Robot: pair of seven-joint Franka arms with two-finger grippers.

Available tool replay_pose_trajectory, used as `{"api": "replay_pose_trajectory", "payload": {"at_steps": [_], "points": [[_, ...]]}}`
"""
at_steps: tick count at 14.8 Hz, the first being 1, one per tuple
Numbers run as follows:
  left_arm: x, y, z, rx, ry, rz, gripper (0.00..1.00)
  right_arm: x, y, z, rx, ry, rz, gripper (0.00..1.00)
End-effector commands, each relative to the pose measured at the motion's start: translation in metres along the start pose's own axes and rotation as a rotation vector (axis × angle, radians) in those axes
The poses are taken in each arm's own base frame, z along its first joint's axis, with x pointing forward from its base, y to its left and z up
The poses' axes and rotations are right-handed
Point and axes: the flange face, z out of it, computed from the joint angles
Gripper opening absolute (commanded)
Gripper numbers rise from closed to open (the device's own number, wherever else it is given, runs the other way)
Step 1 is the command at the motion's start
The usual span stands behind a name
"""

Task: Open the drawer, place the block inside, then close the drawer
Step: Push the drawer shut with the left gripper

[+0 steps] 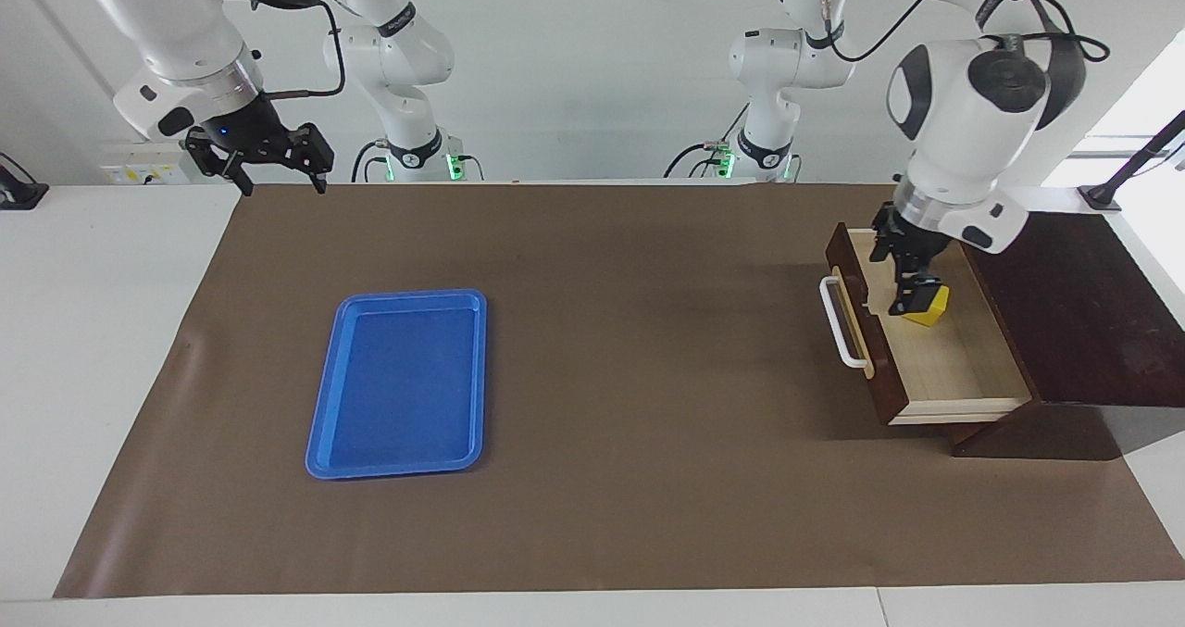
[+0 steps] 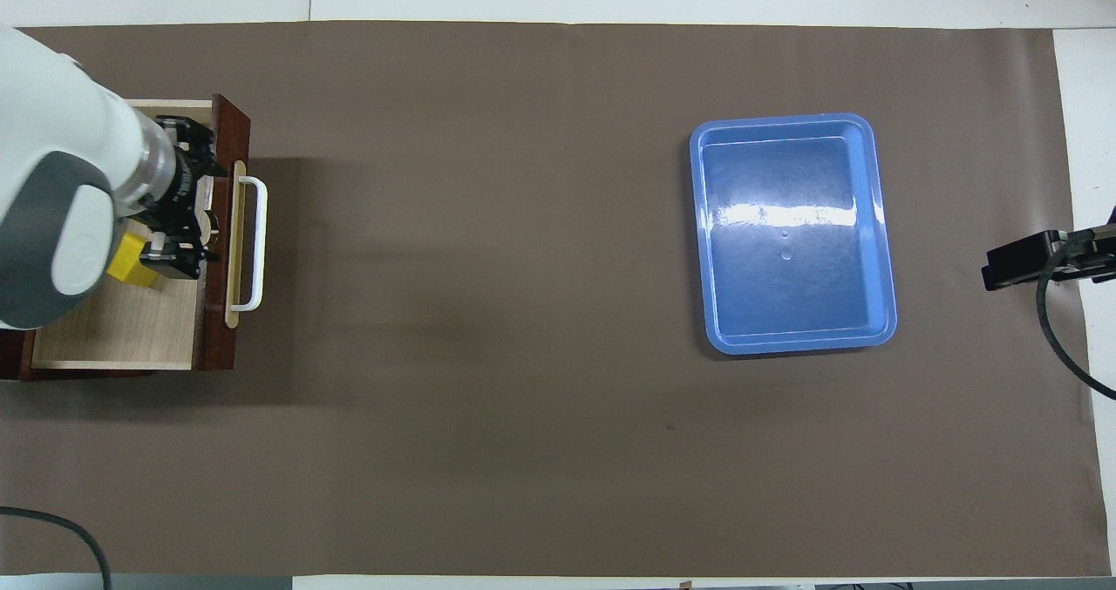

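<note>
Facing view shows you the small yellow cube block (image 1: 929, 305) resting inside the pulled-out dark wooden drawer (image 1: 963, 368), with the left gripper (image 1: 912, 295) spread beside it. Your right gripper (image 1: 275, 175) waits spread above the table's edge, well apart from the flat blue plastic tray (image 1: 400, 383).

Plain white wall (image 1: 592, 71), white tabletop (image 1: 102, 331) covered by a wide brown paper mat (image 1: 648, 331), bright window light (image 1: 1143, 99) at one end, soft even lighting, faint shadows on the mat
</note>
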Motion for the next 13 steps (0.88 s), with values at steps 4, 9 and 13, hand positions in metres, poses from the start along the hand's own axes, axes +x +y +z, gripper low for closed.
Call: {"api": "replay_pose_trajectory", "payload": {"at_steps": [4, 9, 13], "points": [[0.012, -0.002, 0.054, -0.003, 0.020, -0.053, 1.00, -0.004, 0.004, 0.004, -0.013, -0.006, 0.024, 1.00], [0.056, -0.001, 0.059, 0.004, 0.020, -0.047, 1.00, 0.000, 0.006, 0.011, -0.014, -0.001, 0.023, 1.00], [0.098, -0.001, 0.062, -0.001, 0.048, -0.040, 1.00, 0.003, 0.011, 0.012, -0.002, -0.004, 0.031, 1.00]]}}
